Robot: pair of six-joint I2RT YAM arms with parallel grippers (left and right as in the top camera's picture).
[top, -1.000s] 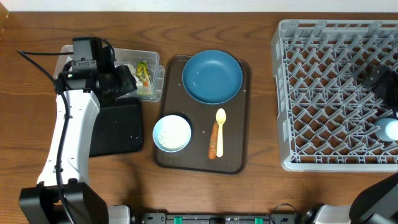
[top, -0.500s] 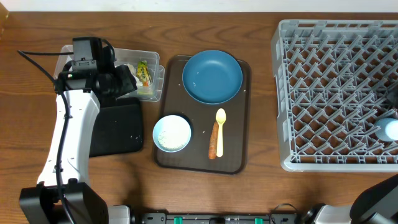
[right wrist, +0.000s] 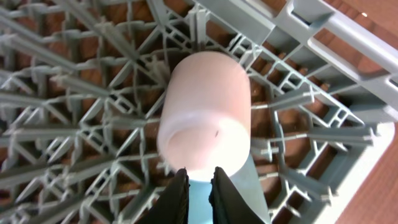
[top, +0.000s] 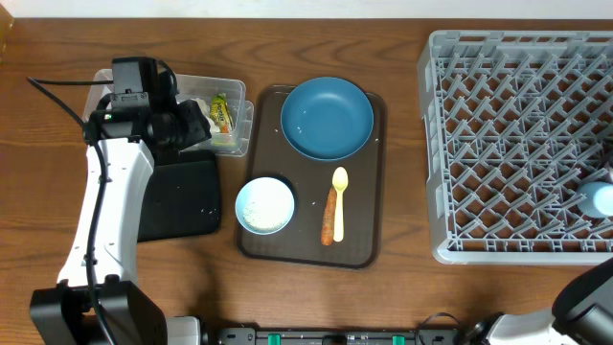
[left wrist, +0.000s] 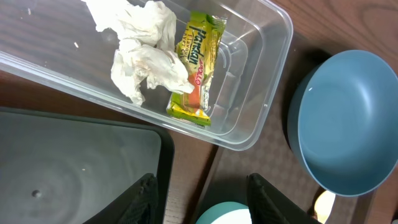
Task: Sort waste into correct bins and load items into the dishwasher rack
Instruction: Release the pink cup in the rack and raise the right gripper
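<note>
Light-blue cup shows in the narrow slit of the right end effector; grip unclear.

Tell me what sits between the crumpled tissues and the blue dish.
The yellow-green snack wrapper, lying in the clear tub right against the tissues; past it comes the tub's end wall, then the blue dish. The left wrist view shows it best.

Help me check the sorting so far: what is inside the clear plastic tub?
The clear plastic tub holds crumpled white tissues and a yellow-green snack wrapper beside them. Anything beneath the tissues is covered, and the tub's left end is out of view.
</note>
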